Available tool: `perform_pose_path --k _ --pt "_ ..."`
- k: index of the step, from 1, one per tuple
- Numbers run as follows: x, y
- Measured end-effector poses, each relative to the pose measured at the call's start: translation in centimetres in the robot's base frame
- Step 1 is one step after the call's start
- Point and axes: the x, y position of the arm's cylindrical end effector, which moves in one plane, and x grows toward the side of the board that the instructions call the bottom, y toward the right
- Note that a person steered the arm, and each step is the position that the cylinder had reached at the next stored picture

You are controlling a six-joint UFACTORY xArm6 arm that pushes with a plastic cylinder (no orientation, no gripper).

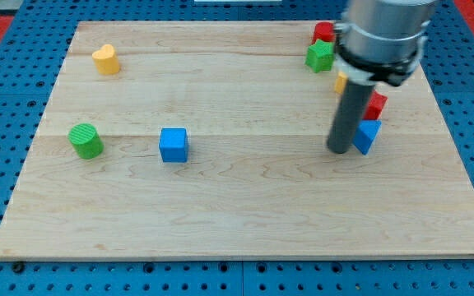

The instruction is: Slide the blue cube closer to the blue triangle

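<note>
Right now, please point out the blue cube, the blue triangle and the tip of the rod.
blue cube (174, 145), camera view, on its front face.
blue triangle (368, 136), camera view, on its visible face, right of the rod.
my tip (338, 150), camera view, on the rod's very lower end.

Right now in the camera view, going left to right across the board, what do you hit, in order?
green cylinder → yellow heart → blue cube → green star → my tip → blue triangle. The red blocks and the yellow block behind the rod overlap these on the view's right, so I leave them out.
</note>
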Motion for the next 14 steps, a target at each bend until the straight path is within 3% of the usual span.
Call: perform_pose_path --k 2,4,8,9,11,14 --pt "6.8 -11.1" --pt "8.4 -21.8" --pt "1.2 -25.3" --pt "-0.4 -25.3" --pt "-0.4 -15.9" --pt "-2.1 -10.4"
